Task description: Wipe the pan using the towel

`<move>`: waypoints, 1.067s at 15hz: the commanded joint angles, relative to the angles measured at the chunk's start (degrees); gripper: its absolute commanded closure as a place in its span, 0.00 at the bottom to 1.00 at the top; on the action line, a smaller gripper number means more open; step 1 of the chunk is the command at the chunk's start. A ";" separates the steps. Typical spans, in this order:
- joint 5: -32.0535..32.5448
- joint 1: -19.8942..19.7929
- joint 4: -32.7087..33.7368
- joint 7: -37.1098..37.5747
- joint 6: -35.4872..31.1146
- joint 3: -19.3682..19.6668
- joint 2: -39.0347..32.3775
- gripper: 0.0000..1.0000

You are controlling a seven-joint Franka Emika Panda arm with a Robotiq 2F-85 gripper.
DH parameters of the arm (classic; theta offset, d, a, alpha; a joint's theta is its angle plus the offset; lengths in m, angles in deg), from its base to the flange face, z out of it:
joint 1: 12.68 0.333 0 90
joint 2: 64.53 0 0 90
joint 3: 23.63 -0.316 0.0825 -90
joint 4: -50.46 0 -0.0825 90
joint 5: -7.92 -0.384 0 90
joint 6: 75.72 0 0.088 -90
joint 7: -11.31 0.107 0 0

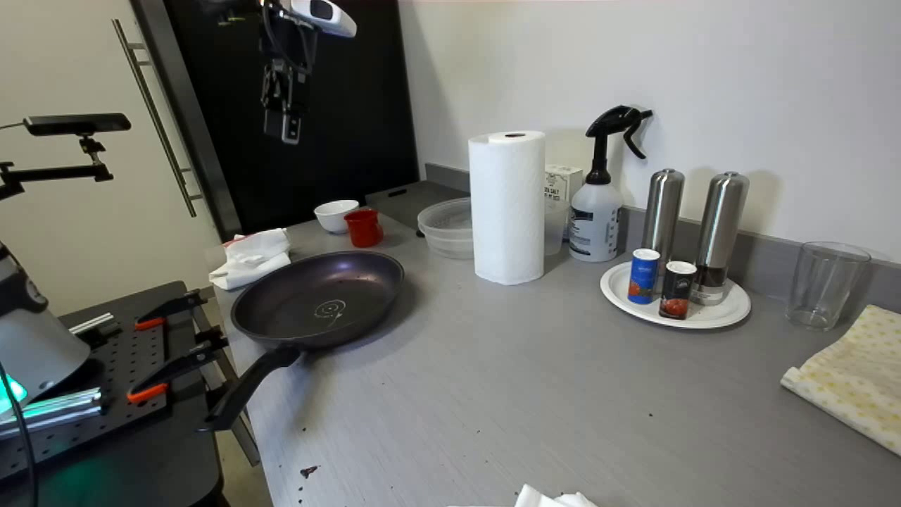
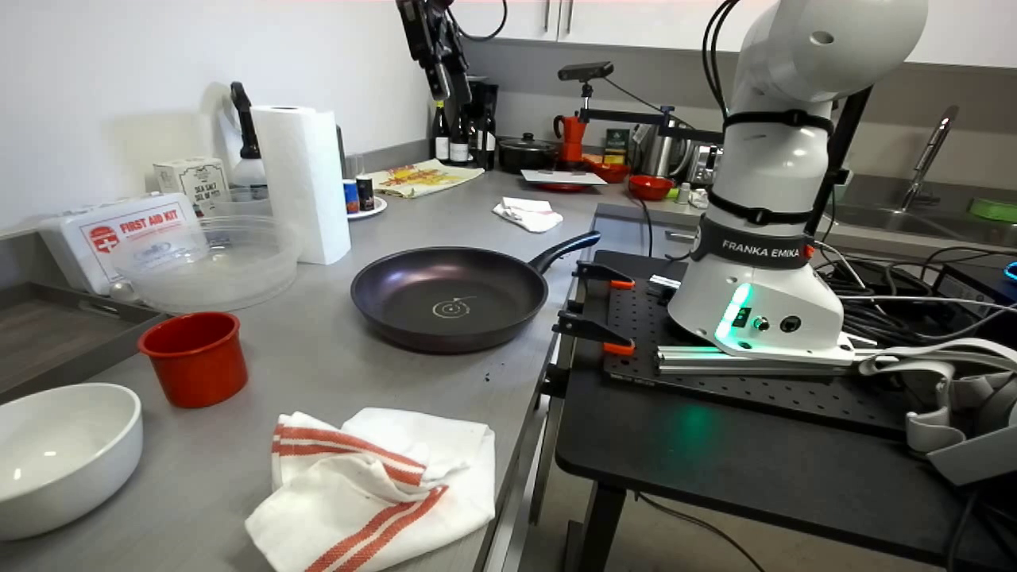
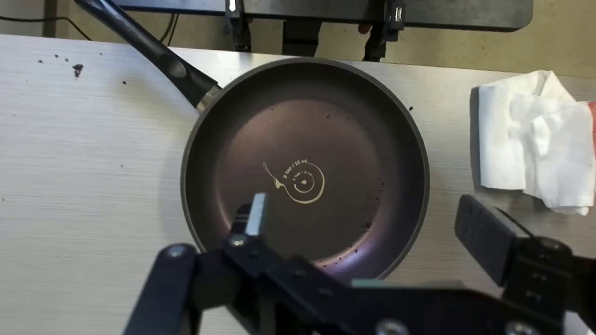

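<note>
End effector gapes wide, empty; towel, right of pan in wrist view, should prove soft and light, best pinched at its bunched middle.

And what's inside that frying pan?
Dark specks and a pale printed design show in the pan; in the wrist view, the tool covers part of it, hiding any specks there.

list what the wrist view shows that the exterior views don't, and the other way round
Only the wrist view shows dark specks inside the pan. Only the exterior views show the paper towel roll and spray bottle. All share the pan, the red-striped towel and the pincer, plainly open in the wrist view.
</note>
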 commanded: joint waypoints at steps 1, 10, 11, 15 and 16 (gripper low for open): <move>-1.09 2.08 -4.05 -0.07 -6.63 -1.96 -1.56 0.00; -3.00 6.44 -12.85 1.33 -21.95 -6.88 -7.73 0.00; -2.76 6.67 -13.46 1.41 -23.05 -7.21 -8.39 0.00; -1.17 7.50 -14.77 1.75 -26.62 -8.16 -12.08 0.00; -0.49 7.81 -14.75 2.24 -27.00 -8.44 -13.22 0.00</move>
